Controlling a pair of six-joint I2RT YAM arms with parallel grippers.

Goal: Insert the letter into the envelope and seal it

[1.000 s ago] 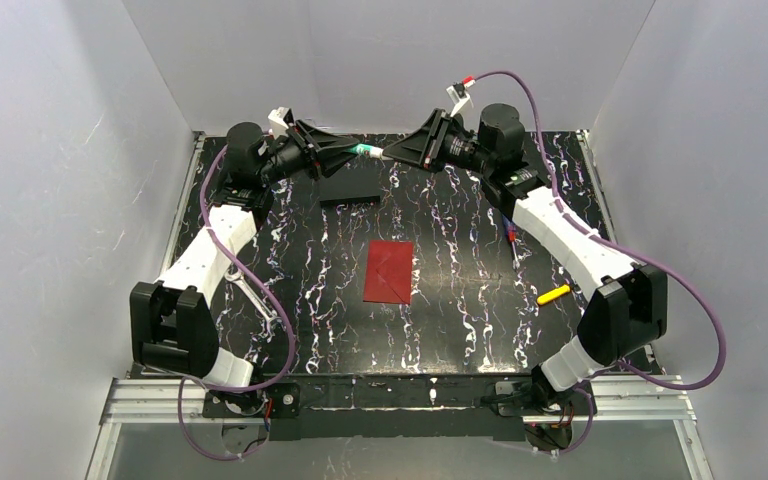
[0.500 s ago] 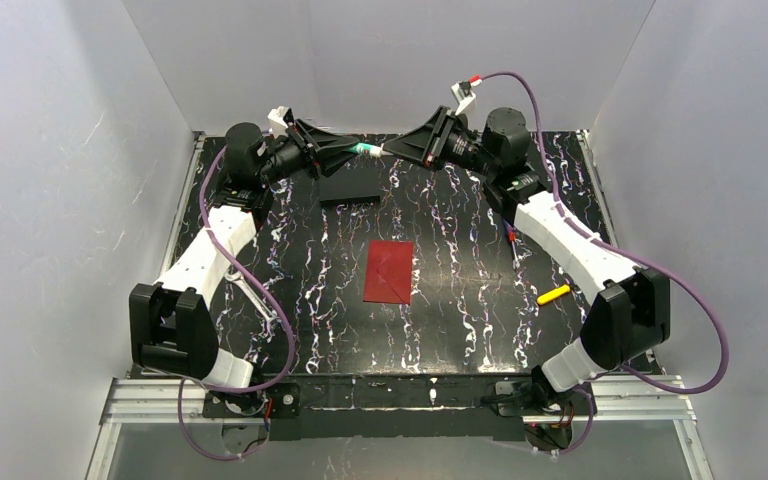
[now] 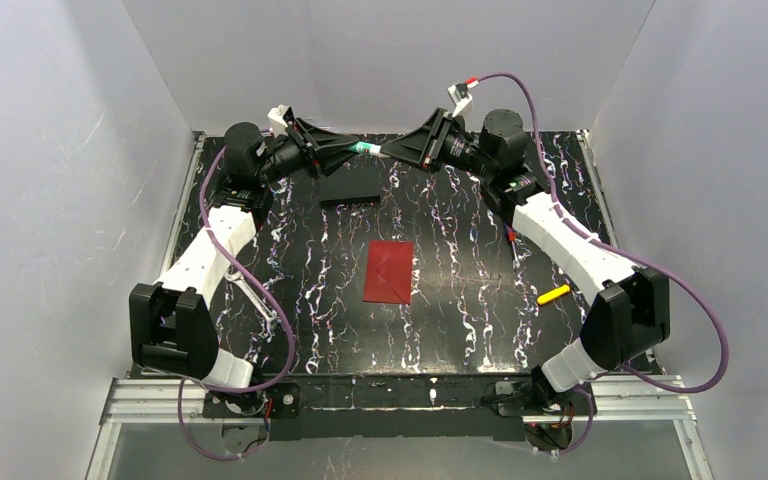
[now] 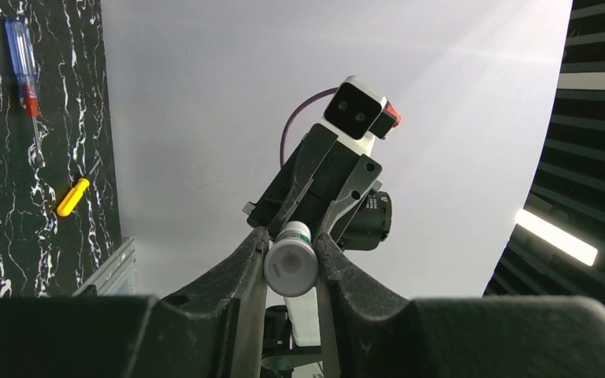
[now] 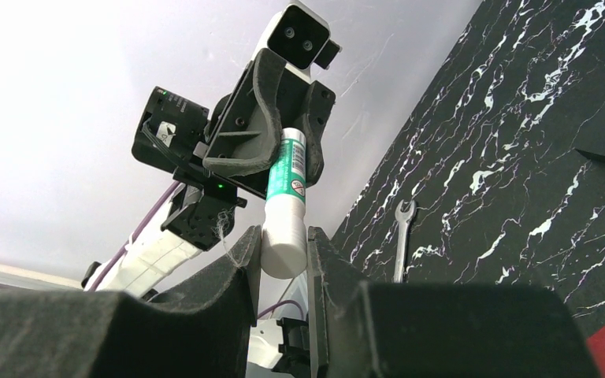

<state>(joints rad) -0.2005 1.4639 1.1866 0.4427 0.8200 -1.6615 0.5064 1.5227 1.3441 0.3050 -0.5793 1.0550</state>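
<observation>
The red envelope (image 3: 389, 271) lies flat in the middle of the table, its flap folded down. The letter is out of view. Both grippers are raised at the back of the table, far from the envelope, and meet on one green-and-white glue stick (image 3: 368, 150). My left gripper (image 3: 353, 150) is shut on its green-labelled body (image 5: 291, 169). My right gripper (image 3: 388, 152) is shut on its white end (image 5: 283, 248). In the left wrist view my left gripper (image 4: 291, 253) clamps the stick's round white end (image 4: 291, 266).
A flat black block (image 3: 349, 186) lies under the grippers at the back. A screwdriver (image 3: 512, 243) and a small yellow item (image 3: 553, 294) lie at the right. A wrench (image 5: 401, 240) lies by the left arm.
The right wrist has shifted and turned slightly at the glue stick. The left arm and the envelope have not visibly moved.
</observation>
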